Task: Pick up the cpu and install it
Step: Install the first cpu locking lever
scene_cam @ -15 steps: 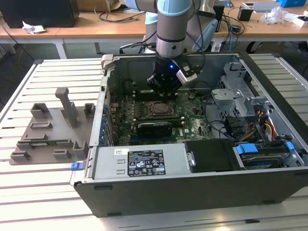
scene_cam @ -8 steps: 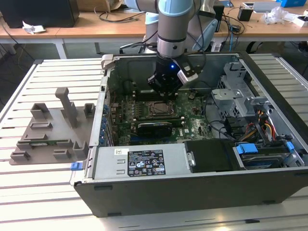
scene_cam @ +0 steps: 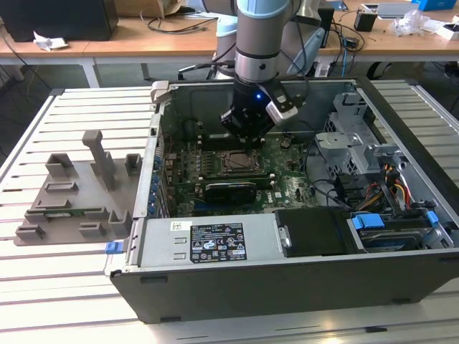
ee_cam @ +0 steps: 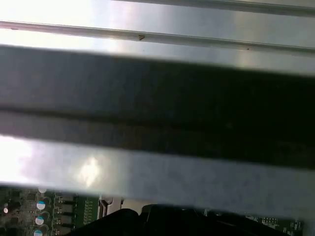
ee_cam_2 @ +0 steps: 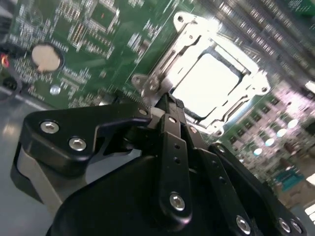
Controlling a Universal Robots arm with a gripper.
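An open dark grey metal computer case [scene_cam: 287, 287] lies on a white slatted metal table [scene_cam: 72, 301]. Inside it a green circuit board [scene_cam: 287, 175] lies directly under the jaws, with a square silver metal-framed socket [scene_cam: 237, 162] just below their tips; in the second wrist view the socket frame [ee_cam_2: 162, 73] sits just beyond them. A round silver coin battery [ee_cam_2: 47, 56] sits on the board off to one side. A grey plastic slotted holder block [scene_cam: 75, 197] rests on the table, well apart from the jaws, toward the exterior view's left. Coloured cables [scene_cam: 398, 188] bundle toward the exterior view's right.
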